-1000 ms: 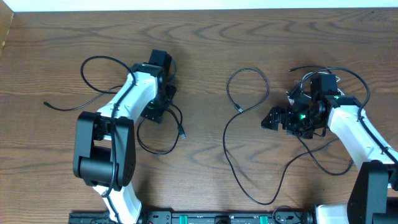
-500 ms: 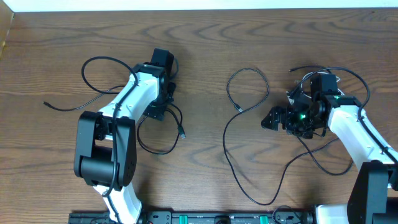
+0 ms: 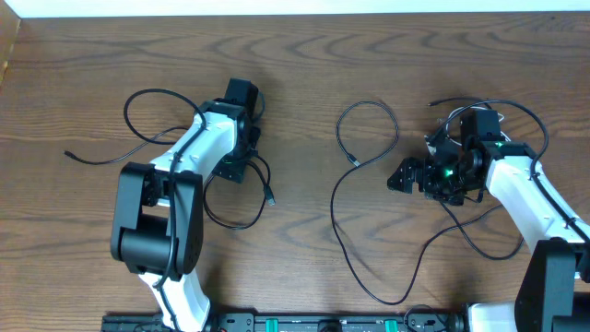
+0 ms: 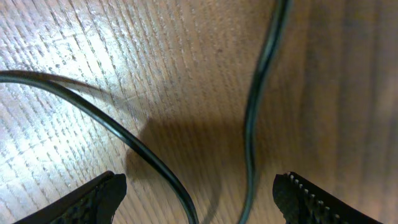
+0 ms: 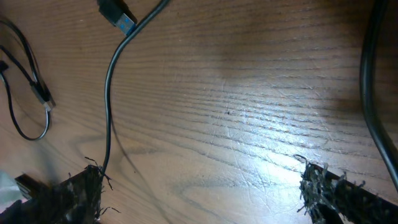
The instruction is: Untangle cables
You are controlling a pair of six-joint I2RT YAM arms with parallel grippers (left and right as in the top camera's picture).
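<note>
Cables: black cords lie spread over the table [image 3: 295, 55], with one looped cord [image 3: 147, 90] on its left half and a plug-ended loop [image 3: 269, 195] nearer its left front. A long cord [image 3: 334, 205] runs down its middle, and further loops [image 3: 505, 258] sit on its right half. Left gripper [image 4: 199, 190]: fingers released and wide apart, low over the table's left half, two cord strands lying between them. Right gripper [image 5: 202, 183]: fingers likewise spread, grasping nothing, over the table's right half, one cord running up to a finger [image 5: 84, 186].

A brown wood-grain table [image 3: 295, 83] fills the frame; a white strip [image 3: 277, 7] lines the top edge.
</note>
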